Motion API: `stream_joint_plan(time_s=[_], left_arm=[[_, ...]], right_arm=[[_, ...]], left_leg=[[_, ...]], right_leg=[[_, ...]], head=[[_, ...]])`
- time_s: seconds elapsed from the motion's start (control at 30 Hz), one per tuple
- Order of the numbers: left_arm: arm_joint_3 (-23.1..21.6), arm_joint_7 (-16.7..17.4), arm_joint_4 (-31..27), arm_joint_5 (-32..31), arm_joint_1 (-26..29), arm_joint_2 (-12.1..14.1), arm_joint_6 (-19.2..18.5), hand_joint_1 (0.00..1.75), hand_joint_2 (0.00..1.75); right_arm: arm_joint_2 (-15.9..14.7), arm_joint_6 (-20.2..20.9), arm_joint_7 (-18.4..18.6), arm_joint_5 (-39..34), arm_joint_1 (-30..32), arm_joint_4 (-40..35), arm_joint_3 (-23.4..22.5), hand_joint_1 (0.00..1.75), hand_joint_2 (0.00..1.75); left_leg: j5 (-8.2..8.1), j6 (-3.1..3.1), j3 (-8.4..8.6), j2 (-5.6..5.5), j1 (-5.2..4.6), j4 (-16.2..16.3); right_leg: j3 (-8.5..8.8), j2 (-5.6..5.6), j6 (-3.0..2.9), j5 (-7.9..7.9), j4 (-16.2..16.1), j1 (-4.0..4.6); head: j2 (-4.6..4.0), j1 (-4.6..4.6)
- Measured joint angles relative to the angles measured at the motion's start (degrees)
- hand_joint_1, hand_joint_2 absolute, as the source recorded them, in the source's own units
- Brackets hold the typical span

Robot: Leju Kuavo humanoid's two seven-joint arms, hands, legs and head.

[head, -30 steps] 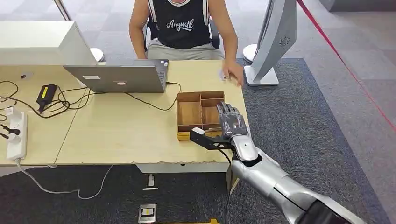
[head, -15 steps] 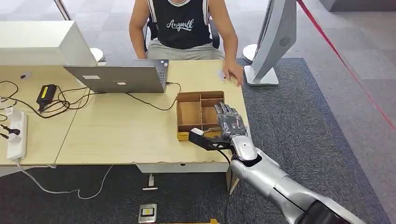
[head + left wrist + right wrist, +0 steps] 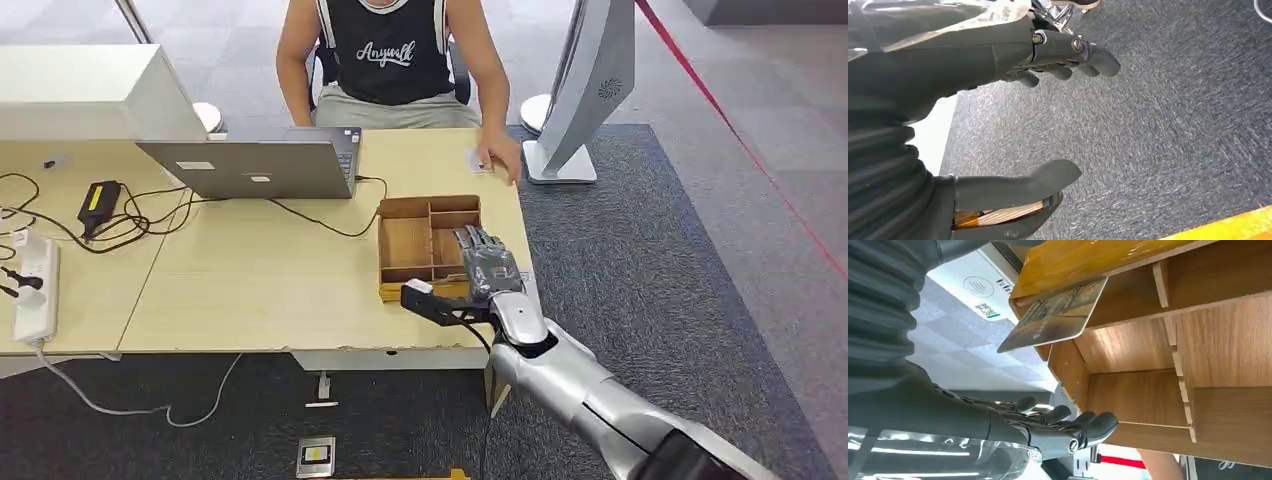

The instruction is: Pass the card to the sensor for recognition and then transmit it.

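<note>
While its fingers (image 3: 1063, 416) stretch apart and grasp nothing, the robot's right hand (image 3: 485, 264) hovers over the wooden tray (image 3: 405, 243) on the desk (image 3: 260, 280). A card (image 3: 1055, 316) juts from the tray's edge compartment. The left hand (image 3: 998, 125) hangs spread above grey carpet (image 3: 1173, 125).

floor: dark grey carpet (image 3: 640, 250) | furniture: light wooden desk (image 3: 250, 270) | tiled floor (image 3: 230, 70) beyond
</note>
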Motion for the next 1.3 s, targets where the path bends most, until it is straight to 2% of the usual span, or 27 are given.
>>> stream_joint_plan(time_s=[0.13,0.17,0.2,0.23,0.47,0.9,1.3], left_arm=[[0.00,0.00,0.00,0.00,0.00,0.00,0.00,0.00,1.75],[0.00,0.00,0.00,0.00,0.00,0.00,0.00,0.00,1.75],[0.00,0.00,0.00,0.00,0.00,0.00,-0.02,0.00,1.75],[0.00,0.00,0.00,0.00,0.00,0.00,-0.02,0.00,1.75],[0.00,-0.02,0.00,0.00,0.00,0.00,-0.04,0.00,1.75],[0.00,-0.02,0.00,0.00,-0.01,-0.02,-0.04,0.00,1.75],[0.00,-0.17,0.00,0.00,0.00,-0.07,-0.02,0.00,1.75]], right_arm=[[0.00,0.00,0.00,0.00,0.00,0.00,0.00,0.00,1.75],[0.00,0.02,-0.02,-0.02,0.00,0.00,0.00,0.49,1.75],[0.02,0.11,-0.11,-0.15,-0.01,0.00,0.00,1.50,1.75],[0.02,0.26,-0.31,-0.41,-0.01,0.07,0.00,1.75,1.75],[0.31,0.26,-1.42,-1.68,-0.01,0.55,0.02,1.75,1.75],[0.33,0.22,-1.42,-1.81,-0.02,1.01,0.02,1.71,1.75],[0.42,0.24,-1.27,-1.92,-0.02,1.03,0.02,1.75,1.75]], left_leg=[[0.00,0.00,0.00,0.00,0.00,0.00],[0.00,0.00,0.00,0.00,0.00,0.00],[0.00,0.00,0.00,0.00,0.00,0.00],[0.00,0.00,0.00,0.00,0.00,0.00],[0.00,0.00,0.00,0.00,0.00,0.00],[0.00,0.00,0.01,0.00,0.00,0.00],[0.00,0.00,0.01,0.00,0.00,0.00]], right_leg=[[0.00,0.00,0.00,0.00,0.00,0.00],[0.00,0.00,0.00,0.00,0.00,0.00],[0.00,0.00,0.00,0.00,0.00,0.00],[0.00,0.00,0.00,0.00,0.00,0.00],[0.00,0.00,0.00,0.00,0.00,0.00],[0.00,0.00,0.00,0.00,0.00,0.00],[0.01,0.00,0.00,0.00,0.00,0.00]], head=[[-0.02,0.00],[0.00,0.00],[-0.02,0.00],[0.00,0.00],[-0.02,0.00],[0.00,0.00],[-0.02,0.00]])
